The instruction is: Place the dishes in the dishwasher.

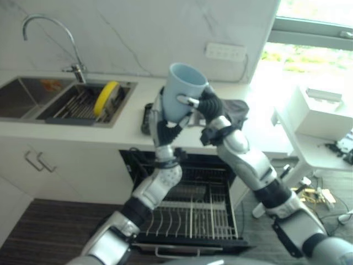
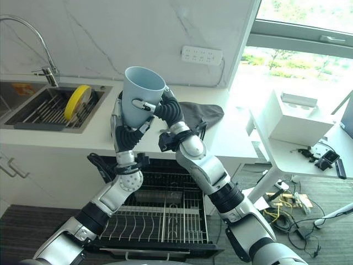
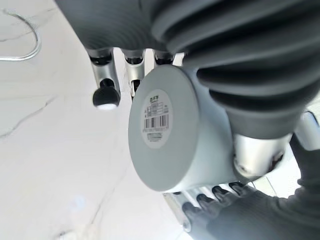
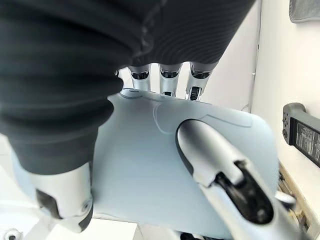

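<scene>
A light blue cup [image 1: 185, 88] is held mouth-up above the white counter, over the open dishwasher [image 1: 187, 212]. My left hand [image 1: 164, 128] reaches up from below and is curled round the cup's left side and base. The left wrist view shows the cup's bottom [image 3: 160, 135] with a barcode sticker between the fingers [image 3: 105, 82] and thumb. My right hand [image 2: 170, 113] comes in from the right and grips the same cup, its thumb [image 4: 220, 172] lying across the cup wall [image 4: 150, 175]. The dishwasher's lower rack [image 2: 165, 221] is pulled out, with nothing in the part I can see.
A yellow plate [image 1: 106, 97] stands in the drying rack in the sink [image 1: 33, 96] at the left, under a curved faucet [image 1: 60, 38]. A dark cloth [image 2: 199, 113] and a dark handheld device [image 1: 146, 118] lie on the counter. A white side table [image 2: 298, 138] with a white box stands at the right.
</scene>
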`<state>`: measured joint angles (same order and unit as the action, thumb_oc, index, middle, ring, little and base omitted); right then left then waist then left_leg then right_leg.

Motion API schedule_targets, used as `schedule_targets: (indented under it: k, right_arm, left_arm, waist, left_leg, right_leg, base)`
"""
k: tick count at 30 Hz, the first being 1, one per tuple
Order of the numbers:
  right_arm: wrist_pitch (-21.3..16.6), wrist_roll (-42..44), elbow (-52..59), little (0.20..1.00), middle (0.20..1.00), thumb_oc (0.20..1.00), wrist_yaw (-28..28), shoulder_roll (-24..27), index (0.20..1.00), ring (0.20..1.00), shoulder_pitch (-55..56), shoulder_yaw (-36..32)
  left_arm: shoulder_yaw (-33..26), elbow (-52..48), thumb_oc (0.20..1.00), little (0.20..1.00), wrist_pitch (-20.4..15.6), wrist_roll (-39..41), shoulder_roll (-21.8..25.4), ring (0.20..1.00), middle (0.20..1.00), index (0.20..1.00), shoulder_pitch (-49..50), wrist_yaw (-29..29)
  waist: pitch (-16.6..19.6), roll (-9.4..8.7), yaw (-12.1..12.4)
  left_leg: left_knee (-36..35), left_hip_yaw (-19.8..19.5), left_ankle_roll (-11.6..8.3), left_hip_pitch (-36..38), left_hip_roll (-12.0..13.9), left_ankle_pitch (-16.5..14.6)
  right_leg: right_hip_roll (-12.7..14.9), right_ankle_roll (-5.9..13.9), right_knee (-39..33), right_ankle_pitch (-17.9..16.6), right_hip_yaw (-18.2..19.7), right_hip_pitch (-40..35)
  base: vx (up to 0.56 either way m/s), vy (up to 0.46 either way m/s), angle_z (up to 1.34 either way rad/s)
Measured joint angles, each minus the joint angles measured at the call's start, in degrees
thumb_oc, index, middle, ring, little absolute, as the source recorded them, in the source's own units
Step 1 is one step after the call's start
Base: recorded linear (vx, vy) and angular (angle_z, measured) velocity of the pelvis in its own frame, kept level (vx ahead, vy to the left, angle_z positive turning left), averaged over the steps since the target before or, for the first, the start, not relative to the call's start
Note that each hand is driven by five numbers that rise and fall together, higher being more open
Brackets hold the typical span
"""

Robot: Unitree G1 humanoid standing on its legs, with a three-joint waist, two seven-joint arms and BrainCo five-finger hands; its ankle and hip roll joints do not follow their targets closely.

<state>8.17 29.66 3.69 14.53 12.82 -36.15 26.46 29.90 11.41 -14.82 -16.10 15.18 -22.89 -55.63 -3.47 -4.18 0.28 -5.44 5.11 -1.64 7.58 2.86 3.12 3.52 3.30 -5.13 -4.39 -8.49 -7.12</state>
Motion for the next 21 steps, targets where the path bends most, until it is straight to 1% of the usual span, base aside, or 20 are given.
schedule_targets:
  k: [9,12,14,15,17,20,21]
  right_arm:
    - [-0.63,-2.60,0.03,0.200,0.200,0.200,-1.98,1.56,0.200,0.200,0.18,-0.15]
    - [-1.41,-2.62,1.54,0.200,0.200,0.200,-2.81,2.89,0.200,0.200,2.69,-1.69]
    - [-1.58,-2.65,2.14,0.200,0.200,0.200,-2.99,4.25,0.200,0.200,4.79,-3.13]
    - [-1.62,-2.67,3.48,0.200,0.200,0.200,-3.41,5.14,0.200,0.200,6.84,-4.33]
    - [-1.85,-2.68,6.66,0.200,0.200,0.200,-4.21,7.56,0.200,0.200,12.13,-7.42]
    - [-2.70,-2.67,8.21,0.200,0.200,0.200,-5.16,11.38,0.200,0.200,18.89,-11.79]
    - [-2.95,-2.64,8.23,0.200,0.200,0.200,-5.40,12.13,0.200,0.200,20.41,-12.56]
  left_arm:
    - [0.37,-0.47,1.000,1.000,-2.96,2.89,0.24,1.000,1.000,1.000,0.19,2.72]
    - [-0.99,-2.34,1.000,1.000,-3.44,5.35,0.60,1.000,1.000,1.000,1.41,5.80]
    - [-1.29,-2.83,1.000,1.000,-4.11,7.16,1.52,1.000,1.000,1.000,2.85,7.76]
    - [-2.25,-3.96,1.000,1.000,-4.36,8.54,1.73,1.000,1.000,1.000,4.24,9.16]
    - [-6.34,-7.09,1.000,1.000,-5.04,11.45,2.51,1.000,1.000,1.000,8.56,11.48]
    - [-12.49,-10.53,1.000,1.000,-4.98,15.46,4.56,1.000,1.000,1.000,13.74,13.58]
    - [-13.76,-11.76,1.000,1.000,-4.99,16.14,5.02,1.000,1.000,1.000,15.10,13.92]
  waist:
    - [-1.16,0.34,-0.13]
    - [-1.59,0.27,-0.11]
    - [-1.94,0.65,-0.16]
    - [-2.08,0.76,-0.15]
    - [-2.49,1.29,-0.16]
    - [-3.48,2.37,-0.18]
    - [-3.74,2.58,-0.21]
  left_leg:
    - [0.00,0.06,0.00,0.02,0.07,0.00]
    - [0.00,0.09,0.00,0.03,0.06,0.00]
    - [0.00,0.14,0.03,0.09,0.04,-0.02]
    - [0.00,0.13,0.05,0.10,0.06,-0.05]
    - [0.00,0.13,0.10,0.18,0.09,-0.10]
    - [-0.33,0.04,0.12,0.31,0.14,-0.14]
    - [-0.33,0.03,0.11,0.18,0.17,-0.14]
  right_leg:
    - [-0.05,-0.01,-0.01,0.04,0.04,0.01]
    - [-0.03,0.07,-0.01,0.14,0.01,-0.03]
    - [0.00,0.13,-0.01,0.18,0.05,-0.09]
    - [-0.01,0.19,-0.02,0.27,-0.04,-0.16]
    - [-0.03,0.17,-0.06,0.42,-0.06,-0.27]
    - [-0.06,0.24,-0.26,0.52,-0.25,-0.54]
    - [-0.09,0.24,-0.26,0.52,-0.26,-0.59]
  base:
    - [0.00,-0.022,0.00]
    - [0.01,-0.040,0.00]
    - [0.01,-0.059,0.01]
    - [0.02,-0.062,0.01]
    - [0.02,-0.068,0.01]
    - [0.00,-0.082,0.02]
    - [-0.01,-0.112,0.03]
